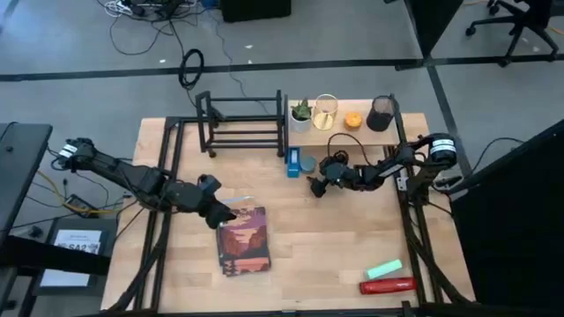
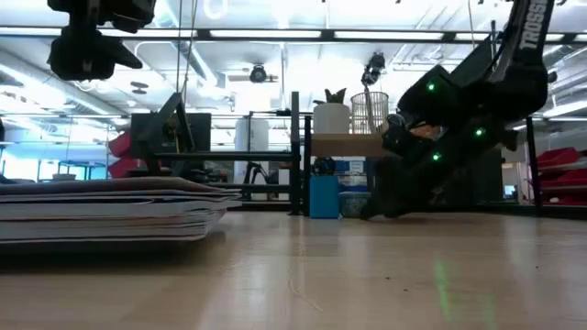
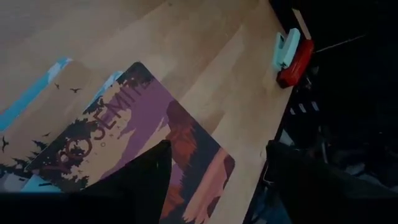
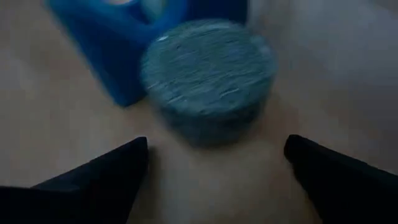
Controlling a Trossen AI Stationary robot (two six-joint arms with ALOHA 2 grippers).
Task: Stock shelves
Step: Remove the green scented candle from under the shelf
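The shelves stand at the table's far edge: a black bar rack [image 1: 242, 125] and a pale wooden shelf [image 1: 351, 134] holding a potted plant, a wire basket, an orange thing and a dark cup. My right gripper [image 4: 216, 142] is open and low over the table, pointing at a round grey-blue tin [image 4: 208, 78]. The tin rests on its base against a blue box [image 4: 115, 46], in front of the wooden shelf. My left gripper [image 3: 217, 149] hangs open, high above a stack of books [image 1: 244, 239] whose top cover [image 3: 134, 146] shows a purple and orange landscape.
A red flat thing [image 1: 388, 285] and a mint-green one [image 1: 384, 269] lie at the table's near right corner. The books lie flat near the table's middle left, the stack [image 2: 110, 211] tall in the low view. Bare tabletop [image 1: 335, 238] lies between the books and the right arm.
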